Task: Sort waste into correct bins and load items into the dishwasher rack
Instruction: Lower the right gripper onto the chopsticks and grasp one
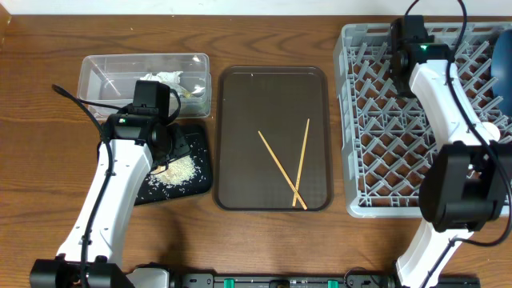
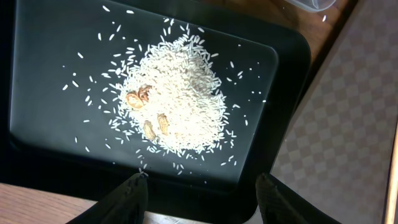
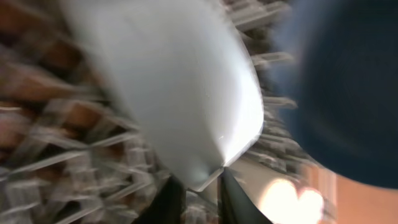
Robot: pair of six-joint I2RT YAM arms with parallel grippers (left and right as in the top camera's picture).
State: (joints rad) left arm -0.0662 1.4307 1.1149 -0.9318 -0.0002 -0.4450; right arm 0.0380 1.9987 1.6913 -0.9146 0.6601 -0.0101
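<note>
Right claw [image 3: 200,190] pinching the rim of the bowl [image 3: 168,87] over the rack [image 1: 372,152] beside the blue dish [image 3: 339,93], left claw [image 2: 202,198] spread above rice [image 2: 174,102] in the black tray [image 2: 37,93]: loading step, probably calling next for seating the bowl between pegs.

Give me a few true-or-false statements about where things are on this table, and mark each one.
1. The rice lies on the black tray. True.
2. The right pincer grips a bowl by its rim over the rack. True, though that view is blurred.
3. The chopsticks are in the rack. False: they lie crossed on the brown tray.
4. The napkin is in the clear tub. True.
5. The left pincer holds a chopstick. False: it is open and empty above the black tray.
</note>
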